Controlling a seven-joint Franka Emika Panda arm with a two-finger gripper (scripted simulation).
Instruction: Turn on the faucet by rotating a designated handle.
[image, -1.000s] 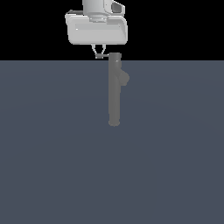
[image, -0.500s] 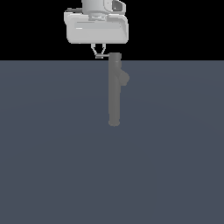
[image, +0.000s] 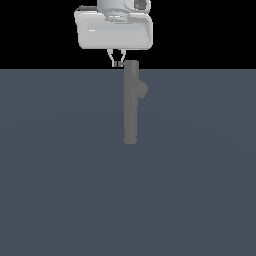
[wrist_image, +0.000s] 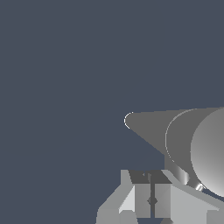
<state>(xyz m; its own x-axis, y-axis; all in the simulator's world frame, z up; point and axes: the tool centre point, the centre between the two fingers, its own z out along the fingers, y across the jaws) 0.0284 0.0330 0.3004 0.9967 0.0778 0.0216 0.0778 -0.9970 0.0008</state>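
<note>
The faucet (image: 130, 107) is a tall slim grey column with a rounded stub spout (image: 143, 90) on the side toward the exterior view's right. My white gripper (image: 117, 63) hangs from above, its fingers shut together with nothing seen between them, the tips level with the column's top and just on the exterior view's left of it. A small light grey bit there, the handle (image: 122, 64), sits between the fingertips and the column; contact cannot be judged. In the wrist view the shut gripper (wrist_image: 151, 200) sits beside the large column top (wrist_image: 197, 144).
A flat dark blue-grey floor (image: 60, 175) surrounds the faucet, under a black background. No other objects show.
The gripper has edged slightly toward the column's top, and the hand looks a little wider in the exterior view. The faucet has not moved.
</note>
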